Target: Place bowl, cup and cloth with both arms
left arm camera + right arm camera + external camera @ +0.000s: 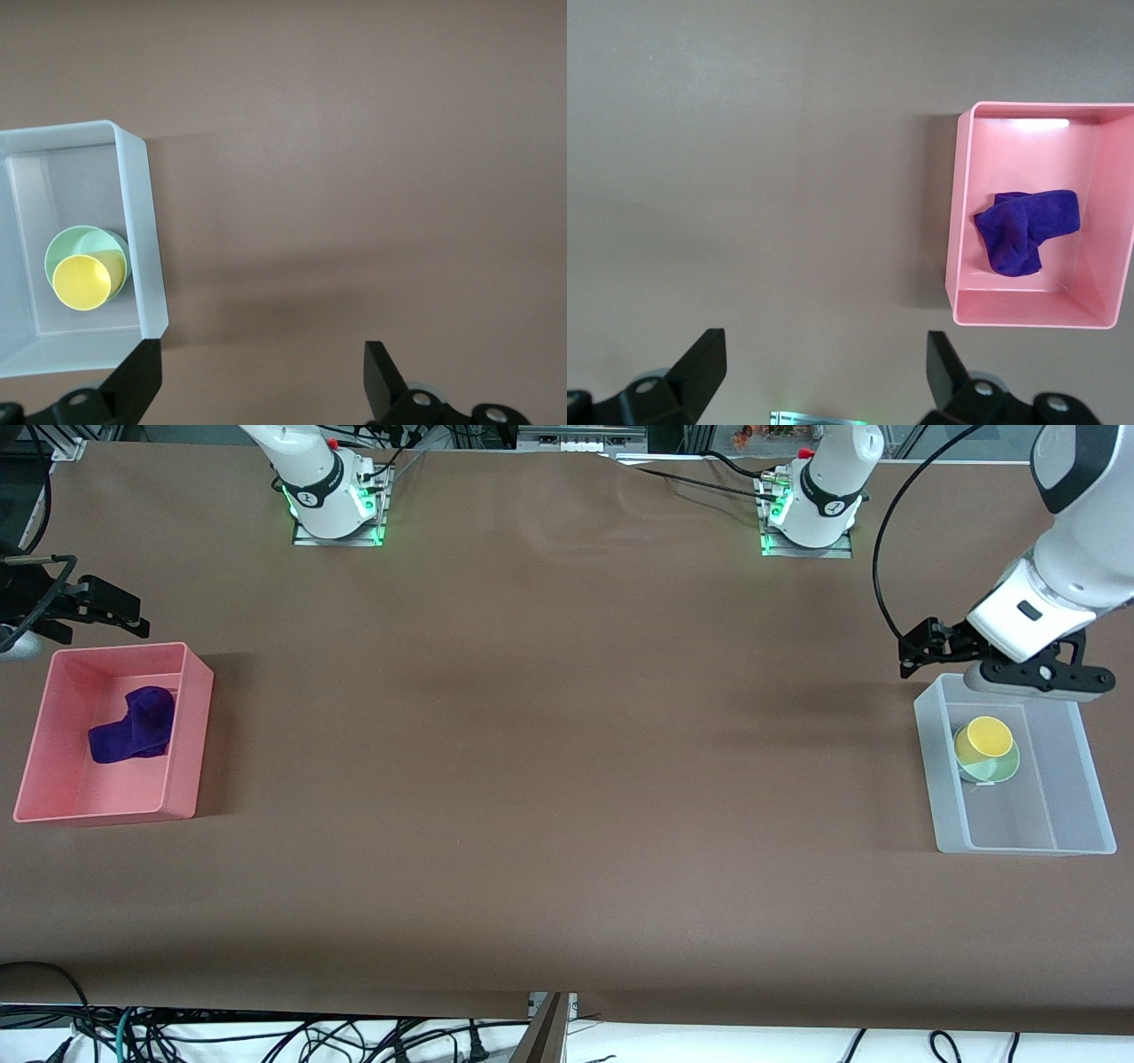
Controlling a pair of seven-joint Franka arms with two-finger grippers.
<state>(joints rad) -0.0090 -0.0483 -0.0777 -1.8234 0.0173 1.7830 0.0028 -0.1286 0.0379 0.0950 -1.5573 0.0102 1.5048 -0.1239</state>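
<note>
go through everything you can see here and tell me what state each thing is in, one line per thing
cloth: crumpled, lying in the pink bin.
cup: nested in the bowl.
bowl: in the clear bin, holding the cup.
left gripper: open, empty, up by the clear bin.
right gripper: open, empty, up by the pink bin.

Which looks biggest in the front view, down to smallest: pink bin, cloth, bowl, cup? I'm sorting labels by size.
1. pink bin, largest by far
2. cloth
3. bowl
4. cup, nested in the bowl and partly covering it, so their order is less sure.
</note>
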